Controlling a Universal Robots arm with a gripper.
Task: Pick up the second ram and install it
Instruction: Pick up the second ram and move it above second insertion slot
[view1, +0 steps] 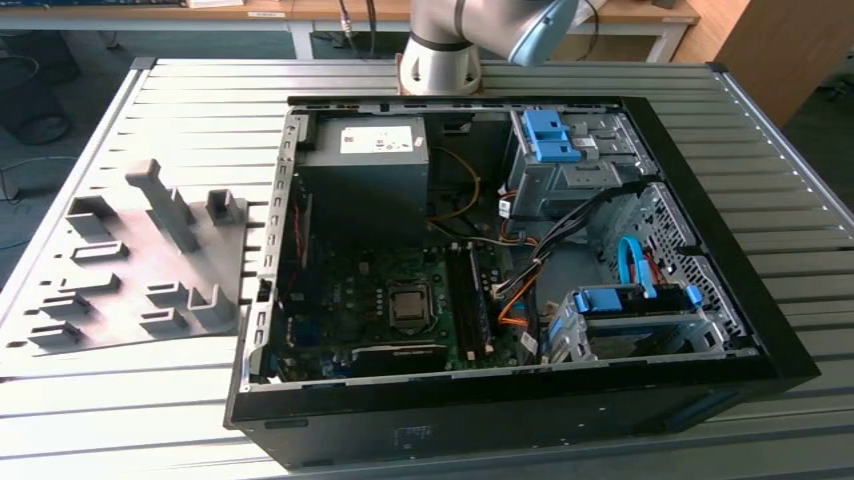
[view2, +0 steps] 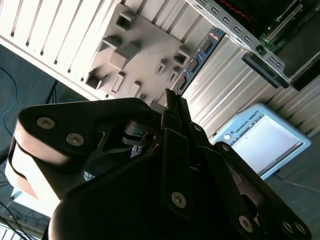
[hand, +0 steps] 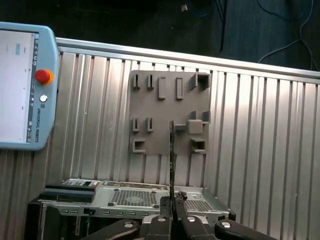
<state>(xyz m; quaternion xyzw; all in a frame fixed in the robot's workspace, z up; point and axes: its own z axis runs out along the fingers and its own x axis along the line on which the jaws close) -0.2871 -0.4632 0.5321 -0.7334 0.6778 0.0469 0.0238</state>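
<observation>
The pincer (hand: 173, 214) is closed on the second ram (hand: 171, 150), edge-on before the grey holder (hand: 150, 105); I think a firm, straight grip matters, to avoid tilting.

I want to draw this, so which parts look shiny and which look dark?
In the exterior view the table gleams pale while the computer case is shadowy inside; in the first wrist view the pendant screen glares white and the second ram, clamped in the gripper, is a thin dark line; in the second wrist view the gripper looms dark against the bright table.
</observation>
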